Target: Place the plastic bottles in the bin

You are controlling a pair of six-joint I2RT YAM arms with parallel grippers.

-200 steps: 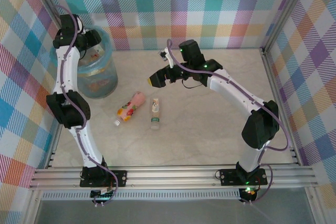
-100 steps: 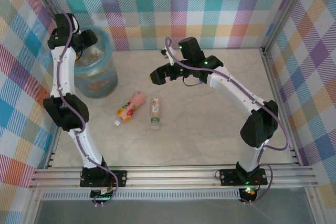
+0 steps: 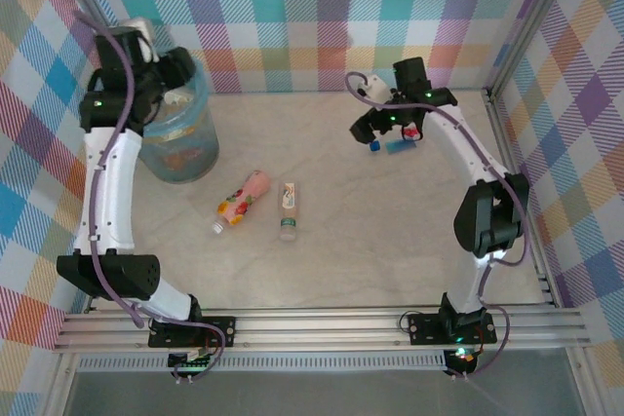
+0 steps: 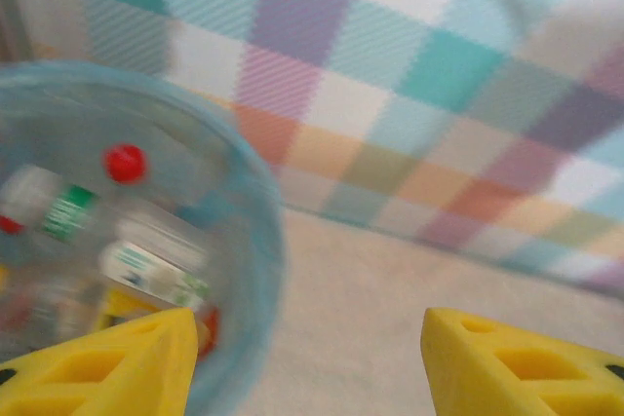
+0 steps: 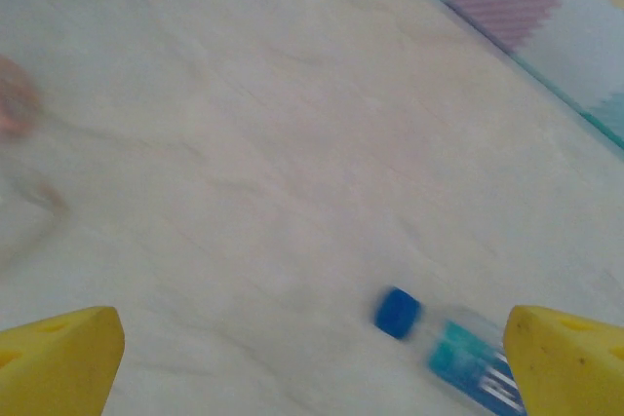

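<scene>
Bottles lying loose on the counter (image 3: 370,231) number three. A pink bottle (image 3: 246,197) and a pale bottle (image 3: 289,208) lie side by side near the middle, slightly apart. A blue-capped bottle (image 3: 394,146) lies well to the right, towards the far wall.

The bin (image 3: 185,148) stands at the far left. There is one bin, and it holds several bottles. The left wrist view shows a red cap and a green-and-white label among them, too blurred to count.

The left pincer (image 4: 310,338) is above the bin's right rim with its fingers spread and nothing between them. The right pincer (image 5: 314,338) is spread fully wide over the blue-capped bottle, which sits close to its right finger rather than midway.

These bottles look thin-walled and light. They are probably empty, so a hard squeeze would likely dent them. They are smooth and round, so they may roll or slip away if a finger nudges one side first. The best hold is probably across the body at mid-length, on the labelled part, with the fingers square to the long axis. The cap end is narrow and gives less to grip. For the blue-capped bottle, the right pincer would need to shift right to centre on it before pressing in.
</scene>
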